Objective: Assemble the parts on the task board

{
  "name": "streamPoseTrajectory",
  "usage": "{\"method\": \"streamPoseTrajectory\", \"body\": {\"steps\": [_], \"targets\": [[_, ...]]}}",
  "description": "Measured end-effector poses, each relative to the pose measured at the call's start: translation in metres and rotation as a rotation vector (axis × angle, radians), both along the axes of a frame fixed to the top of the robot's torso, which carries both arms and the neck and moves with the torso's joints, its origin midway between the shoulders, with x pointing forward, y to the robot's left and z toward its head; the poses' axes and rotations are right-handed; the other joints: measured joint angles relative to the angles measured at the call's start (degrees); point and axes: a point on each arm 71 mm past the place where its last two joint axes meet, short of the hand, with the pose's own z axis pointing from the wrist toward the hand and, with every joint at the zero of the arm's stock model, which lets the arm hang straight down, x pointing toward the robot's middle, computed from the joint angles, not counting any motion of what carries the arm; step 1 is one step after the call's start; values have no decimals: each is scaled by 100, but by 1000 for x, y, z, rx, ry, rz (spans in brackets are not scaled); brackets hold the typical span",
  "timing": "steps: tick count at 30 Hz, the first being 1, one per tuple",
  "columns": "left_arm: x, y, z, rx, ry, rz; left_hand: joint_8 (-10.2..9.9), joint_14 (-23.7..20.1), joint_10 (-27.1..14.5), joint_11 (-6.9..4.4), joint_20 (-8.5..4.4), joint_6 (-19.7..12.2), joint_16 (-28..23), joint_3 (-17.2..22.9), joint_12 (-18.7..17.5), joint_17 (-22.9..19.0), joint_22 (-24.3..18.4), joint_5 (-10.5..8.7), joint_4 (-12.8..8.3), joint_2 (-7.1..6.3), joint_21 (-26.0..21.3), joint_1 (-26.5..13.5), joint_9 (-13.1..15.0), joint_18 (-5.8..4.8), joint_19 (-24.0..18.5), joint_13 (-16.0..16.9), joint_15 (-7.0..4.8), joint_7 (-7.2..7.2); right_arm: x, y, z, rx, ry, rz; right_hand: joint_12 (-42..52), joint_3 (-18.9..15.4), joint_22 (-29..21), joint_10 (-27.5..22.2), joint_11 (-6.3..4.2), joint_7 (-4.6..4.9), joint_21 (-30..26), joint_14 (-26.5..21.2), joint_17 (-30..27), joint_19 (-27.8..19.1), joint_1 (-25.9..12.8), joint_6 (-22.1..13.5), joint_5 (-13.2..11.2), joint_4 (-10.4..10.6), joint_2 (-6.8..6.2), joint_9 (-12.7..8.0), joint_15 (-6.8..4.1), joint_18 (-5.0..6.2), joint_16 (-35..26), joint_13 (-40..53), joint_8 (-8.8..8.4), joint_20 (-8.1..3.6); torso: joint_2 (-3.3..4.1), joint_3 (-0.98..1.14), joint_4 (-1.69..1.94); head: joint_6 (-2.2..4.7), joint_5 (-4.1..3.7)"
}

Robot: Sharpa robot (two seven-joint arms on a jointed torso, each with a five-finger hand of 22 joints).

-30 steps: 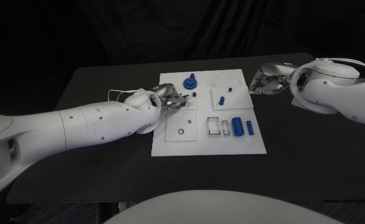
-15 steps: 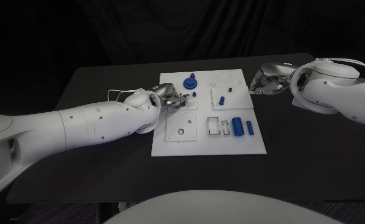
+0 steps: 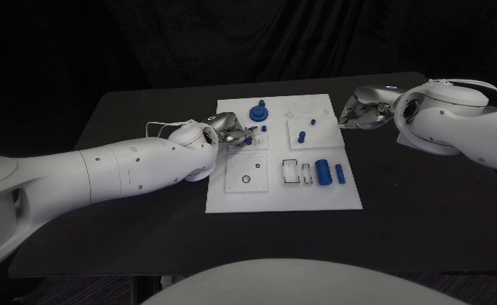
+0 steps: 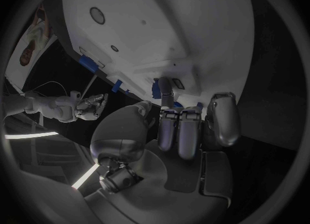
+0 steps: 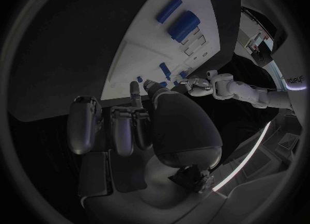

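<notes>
The white task board [image 3: 285,201] lies mid-table. My left hand [image 3: 236,135] rests over the board's left part, fingers curled in. It pinches a small blue part [image 4: 157,88] above the board between thumb and fingers [image 4: 181,132]. My right hand [image 3: 358,115] hovers at the board's right edge with its fingers [image 5: 123,126] curled in on nothing. A blue round part with a peg [image 3: 259,112] stands at the board's far side. Small blue pegs [image 3: 302,135] stand near the middle. Two blue cylinders [image 3: 323,171] lie in the near right section.
The board [image 4: 161,22] has round holes [image 4: 97,14] and raised square plates [image 3: 248,174]. White slots [image 3: 293,171] sit beside the cylinders. Black table [image 3: 145,104] surrounds the board, with dark curtain behind. The blue cylinders [image 5: 183,25] lie nearer to me than the right hand.
</notes>
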Motion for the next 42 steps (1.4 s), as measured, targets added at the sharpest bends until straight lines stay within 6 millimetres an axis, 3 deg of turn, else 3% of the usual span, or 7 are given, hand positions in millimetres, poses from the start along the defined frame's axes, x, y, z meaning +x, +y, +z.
{"method": "streamPoseTrajectory", "body": {"steps": [24, 39, 40, 41, 42], "targets": [[2, 0, 0, 0, -7, 1, 0, 0, 0, 0, 0, 0, 0, -15, 0, -1, 0, 0, -16, 151, -22, 154, -1, -1, 0, 0, 0, 0, 0, 0, -1, -3, 6, 2, 0, 15, -1, 0, 0, 0, -77, 0, 0, -41, 45, 0, 0, -47, 0, 6, 0, 0, -23, 0, 0, 1, -2, 1, 4, 0, 15], [2, 1, -1, -35, 21, 17, -33, 0, 0, 0, 14, 2, 0, -47, 0, -1, 0, 0, -49, 71, -44, 647, -1, -2, -13, 0, 0, 0, -1, 0, -1, -5, 10, 3, 0, 46, 4, 0, 0, -21, -105, 0, 0, -41, 68, 20, 0, -79, 24, 14, 0, 1, -46, -1, 0, 0, -2, 1, 5, 0, 13], [2, 1, -1, -37, 23, 18, -50, 0, 0, 0, 2, 0, 0, -14, 0, -1, 0, 623, -64, 3, -44, 793, -1, -2, -25, 0, 0, -2, -1, 0, -1, -5, 10, 3, 0, 46, 4, 0, 0, -21, -105, 0, 0, -41, 68, 20, 0, -79, 23, 14, 0, 1, -46, -1, 0, 0, -2, 1, 5, 0, 13], [2, 1, -1, -39, 25, 19, -67, 0, 0, 0, 2, -1, 0, 26, 0, -2, 0, 1050, -54, -29, -44, 895, -1, -1, -25, 0, 0, -3, -1, 0, -1, -5, 10, 3, 0, 46, 4, 0, 0, -20, -105, 0, 0, -41, 68, 20, 0, -79, 24, 14, 0, 1, -46, -1, 0, 1, -2, 1, 5, 0, 13], [2, 2, -1, -41, 27, 21, -79, 0, 0, 0, 2, -2, 0, 46, 0, -2, 0, 1232, -55, -53, -44, 949, 0, -2, -25, 0, 0, -4, -1, 0, -1, -5, 10, 3, 0, 46, 3, 0, 0, -21, -105, 0, 0, -41, 68, 20, 0, -79, 24, 14, 0, 1, -46, -1, 0, 0, -2, 1, 5, 0, 13]]}}
